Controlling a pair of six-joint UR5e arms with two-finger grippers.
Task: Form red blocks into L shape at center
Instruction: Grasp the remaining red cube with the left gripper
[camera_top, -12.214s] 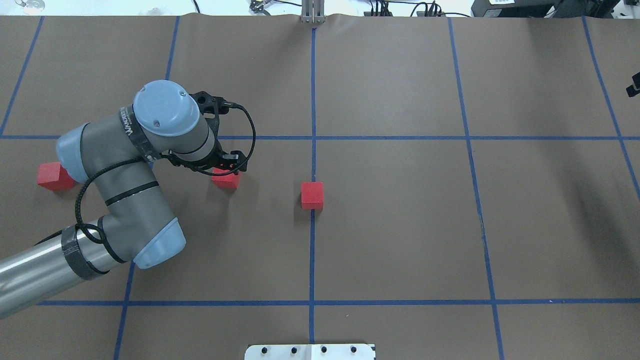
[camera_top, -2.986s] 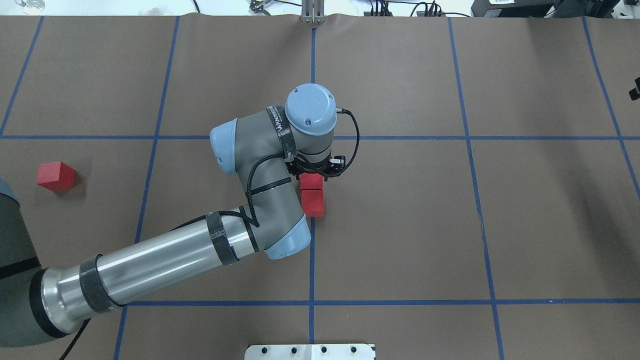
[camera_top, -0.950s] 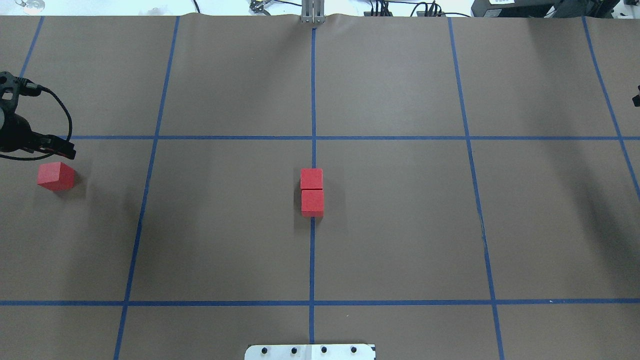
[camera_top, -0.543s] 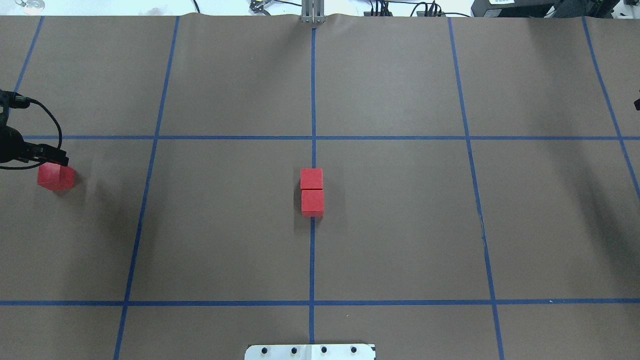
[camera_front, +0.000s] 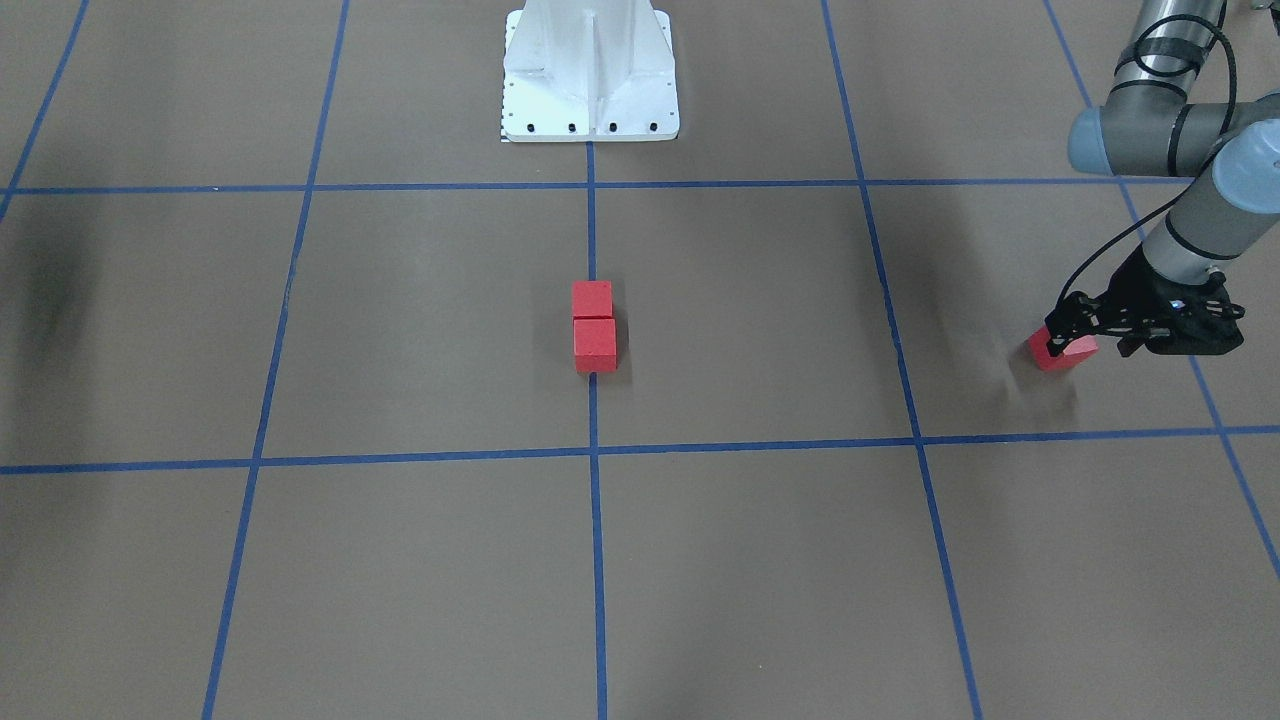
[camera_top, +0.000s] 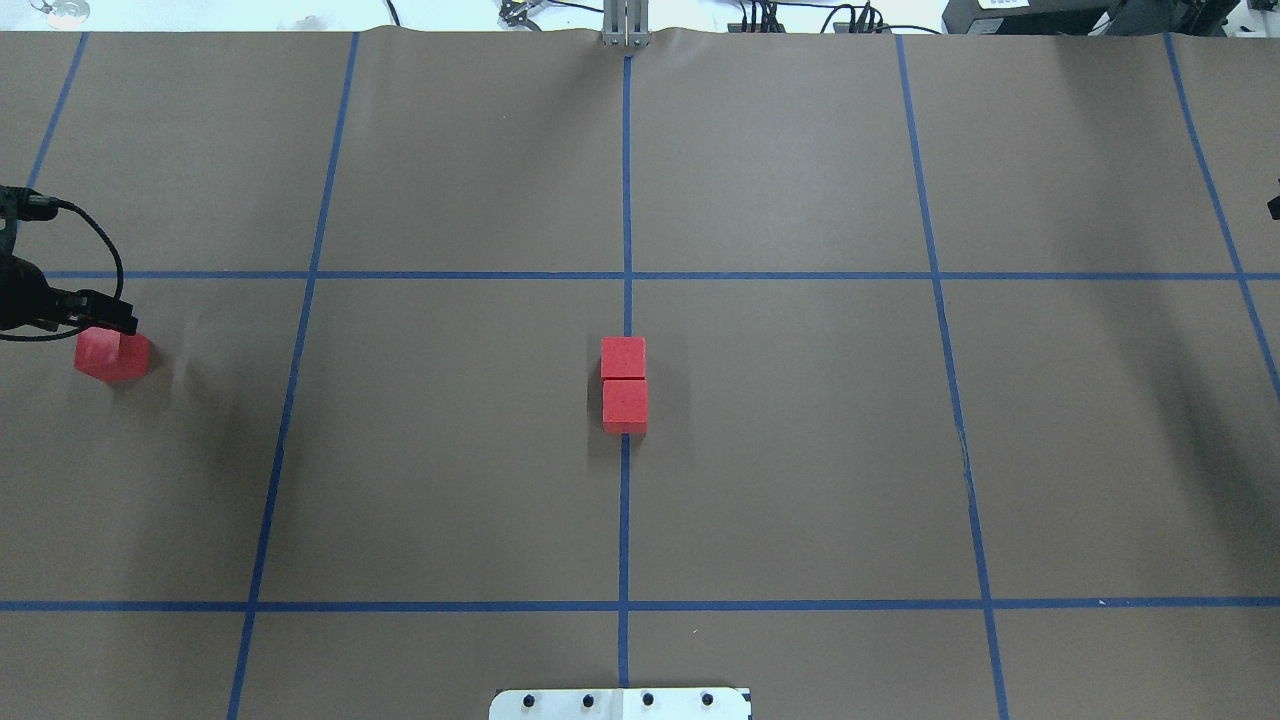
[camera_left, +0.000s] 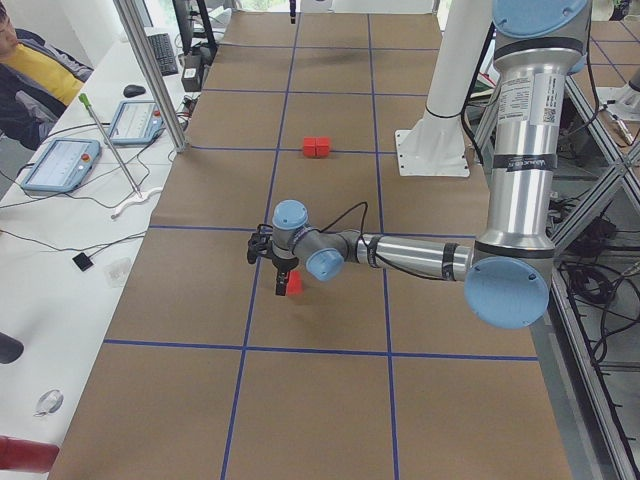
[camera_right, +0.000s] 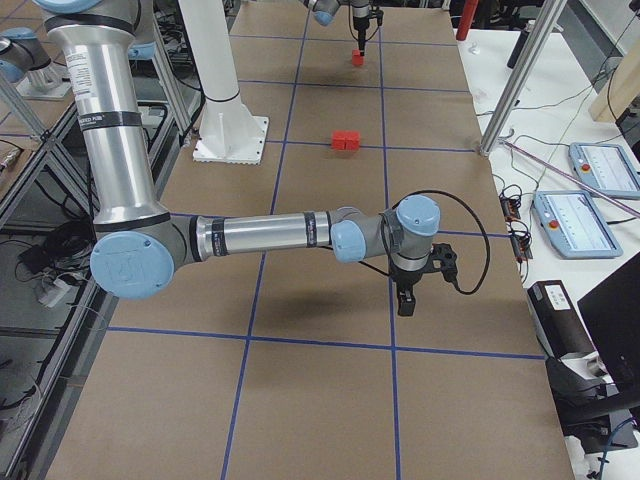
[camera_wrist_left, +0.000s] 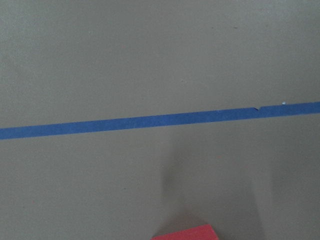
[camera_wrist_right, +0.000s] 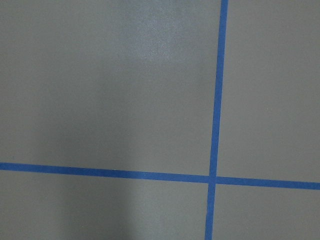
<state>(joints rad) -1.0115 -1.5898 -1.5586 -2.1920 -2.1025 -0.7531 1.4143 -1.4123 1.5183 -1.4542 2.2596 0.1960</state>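
Observation:
Two red blocks (camera_top: 623, 357) (camera_top: 625, 405) lie touching in a line on the blue tape at the center (camera_top: 626, 300), also seen as blocks (camera_front: 591, 298) (camera_front: 595, 343). A third red block (camera_top: 112, 356) (camera_front: 1060, 352) sits far to my left. My left gripper (camera_top: 95, 322) (camera_front: 1088, 335) hangs low over it, open, fingers astride its top. The left wrist view catches only that block's edge (camera_wrist_left: 185, 233). My right gripper (camera_right: 405, 300) hovers over bare mat far to the right; I cannot tell its state.
The white robot base (camera_front: 590, 70) stands at the table's near edge. Beyond the far edge, a side table holds tablets (camera_left: 60, 165) and cables, with a seated person (camera_left: 30, 60) behind it. Blue tape lines grid the brown mat.
The left gripper set the second block against the first at the centre, then swung out to the far-left block. It now hangs still, low over that block.

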